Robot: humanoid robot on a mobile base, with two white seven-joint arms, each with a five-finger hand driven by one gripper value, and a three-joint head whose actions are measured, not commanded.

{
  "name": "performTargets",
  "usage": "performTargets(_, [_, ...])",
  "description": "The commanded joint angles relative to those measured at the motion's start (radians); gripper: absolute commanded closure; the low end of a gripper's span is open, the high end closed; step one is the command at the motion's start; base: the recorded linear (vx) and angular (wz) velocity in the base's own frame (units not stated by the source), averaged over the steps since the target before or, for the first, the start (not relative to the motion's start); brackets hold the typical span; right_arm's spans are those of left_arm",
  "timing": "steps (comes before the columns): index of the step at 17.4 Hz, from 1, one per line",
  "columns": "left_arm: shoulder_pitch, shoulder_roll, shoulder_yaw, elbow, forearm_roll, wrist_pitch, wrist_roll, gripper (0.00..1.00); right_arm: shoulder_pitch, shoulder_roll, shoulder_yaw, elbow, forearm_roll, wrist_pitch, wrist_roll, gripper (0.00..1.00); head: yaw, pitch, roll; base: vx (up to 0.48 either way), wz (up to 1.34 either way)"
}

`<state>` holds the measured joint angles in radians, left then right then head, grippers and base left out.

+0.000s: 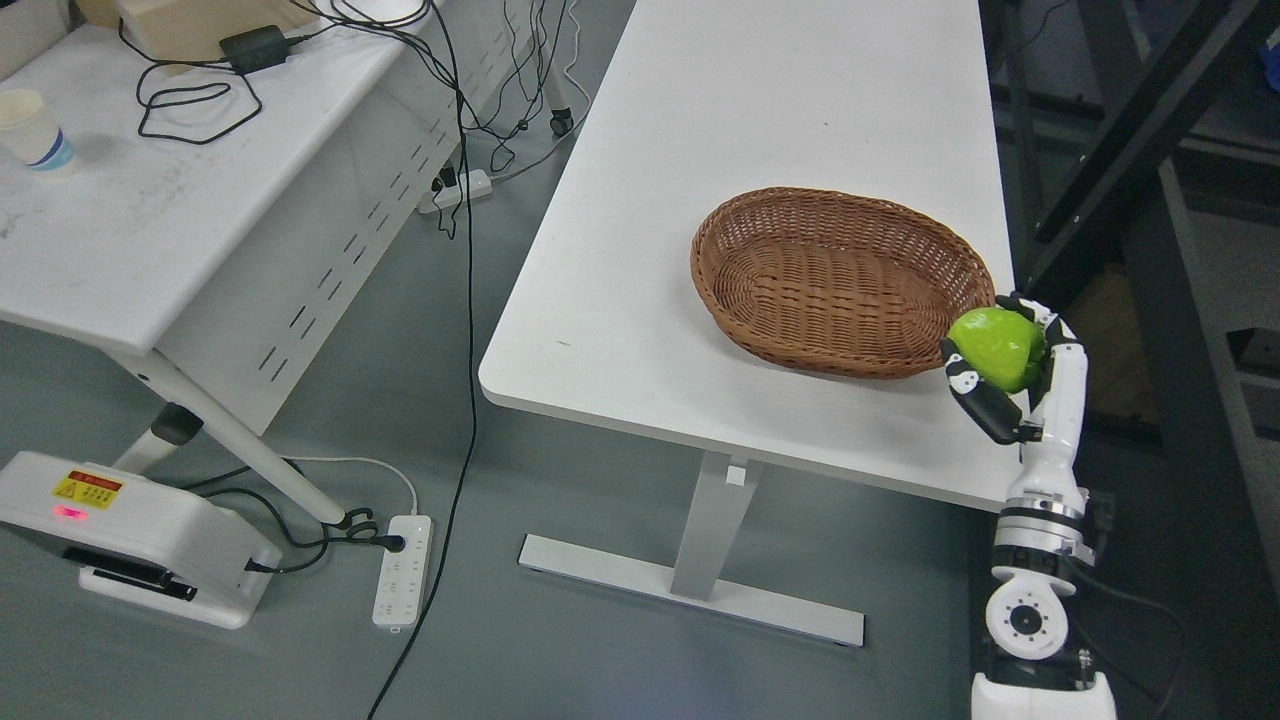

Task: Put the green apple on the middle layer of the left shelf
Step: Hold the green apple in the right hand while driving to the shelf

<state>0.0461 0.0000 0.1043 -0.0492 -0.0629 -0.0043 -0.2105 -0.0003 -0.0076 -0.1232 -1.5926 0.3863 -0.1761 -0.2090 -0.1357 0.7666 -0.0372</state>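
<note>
My right hand [1000, 350] rises from the lower right and is shut on a green apple [993, 345]. The hand holds the apple over the near right corner of the white table [760, 120], just beside the right end of the wicker basket [840, 280]. The basket looks empty. The left arm does not show. A dark shelf frame [1150, 120] stands along the right edge, mostly cut off.
A second white desk [150, 200] stands at the left with a paper cup [35, 130], a power adapter [255, 48] and cables. On the floor lie a power strip [402, 570], hanging cords and a white base unit [130, 535].
</note>
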Motion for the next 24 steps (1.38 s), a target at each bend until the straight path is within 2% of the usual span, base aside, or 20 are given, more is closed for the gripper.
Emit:
performTargets(1, [0.000,0.017,0.000,0.000,0.000,0.000,0.000,0.00,0.022,-0.010,0.051,-0.010,-0.014,0.000,-0.001,1.00,0.0000,0.000,0.000,-0.145,0.13])
performTargets(24, [0.000,0.017,0.000,0.000,0.000,0.000,0.000,0.00,0.026,-0.010,0.054,-0.009,-0.014,0.000,0.000,1.00,0.0000,0.000,0.000,-0.141,-0.14])
